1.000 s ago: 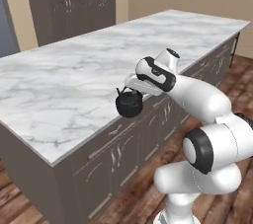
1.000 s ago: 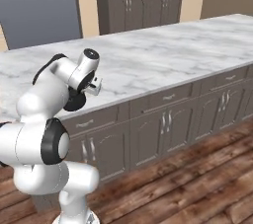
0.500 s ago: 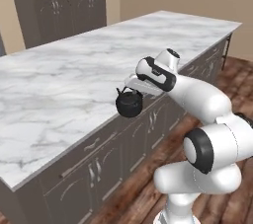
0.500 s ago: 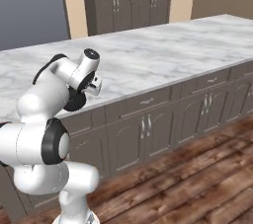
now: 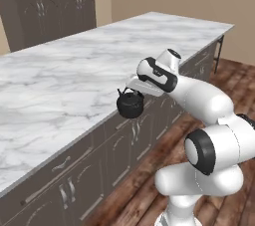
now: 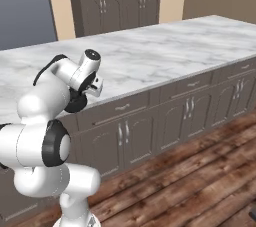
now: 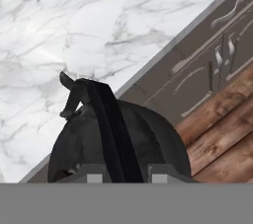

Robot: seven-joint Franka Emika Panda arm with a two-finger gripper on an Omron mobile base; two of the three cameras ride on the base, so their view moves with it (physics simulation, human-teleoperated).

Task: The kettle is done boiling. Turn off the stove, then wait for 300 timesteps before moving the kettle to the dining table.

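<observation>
The small black kettle (image 5: 130, 104) hangs from its thin arched handle (image 7: 111, 124), with my gripper (image 5: 138, 87) shut on the top of that handle. It hangs in the air right at the near edge of the dining table (image 5: 69, 75), the long marble-topped island. In the hand view the kettle (image 7: 118, 141) lies across that edge, its spout toward the marble (image 7: 74, 25) and its other side over the cabinet front. From the right base view my arm hides most of the kettle (image 6: 76, 103); the gripper (image 6: 94, 87) sits by the table's edge (image 6: 150, 66). The stove is out of view.
Grey-brown panelled cabinet doors and drawers (image 5: 124, 145) run under the table top. Tall dark cabinets (image 6: 120, 1) stand behind it against a tan wall. Wood plank floor (image 6: 190, 181) lies in front. Thin dark legs (image 5: 217, 53) carry the table's far right end.
The whole picture has shifted in both base views, so the base has driven and turned along the island. Arm and kettle keep the same pose relative to the base; the kettle is still held.
</observation>
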